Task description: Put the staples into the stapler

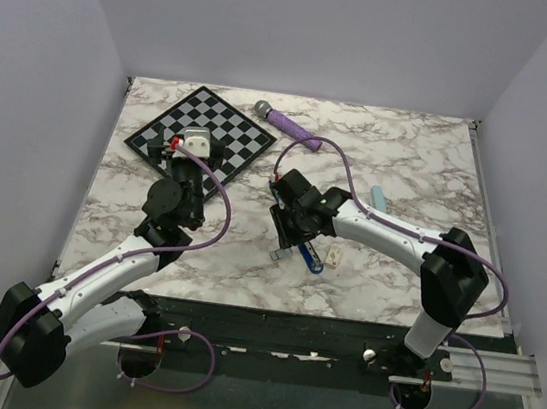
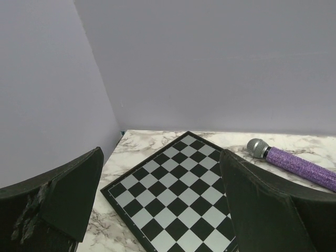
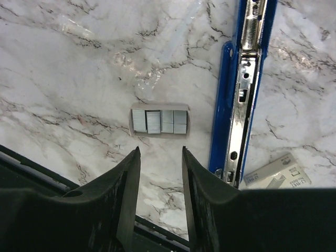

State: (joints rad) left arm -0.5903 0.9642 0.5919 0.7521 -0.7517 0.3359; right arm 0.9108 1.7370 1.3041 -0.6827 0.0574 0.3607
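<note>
Stapler (image 3: 236, 100) lies open at rt of rt wrist view, long axis near vertical, spring end at top edge; staples (image 3: 160, 122) just left, mid-frame, not touching. Rt gripper (image 3: 160, 152) below them, fingers slightly apart, empty. Top view shows stapler only as a blue sliver. L gripper (image 2: 161, 153) spread wide above chessboard (image 2: 173, 189).

My workspace: a white, grey-veined marble-patterned table (image 1: 410, 162), enclosed on three sides by plain pale lilac walls (image 1: 317, 29), evenly lit.
</note>
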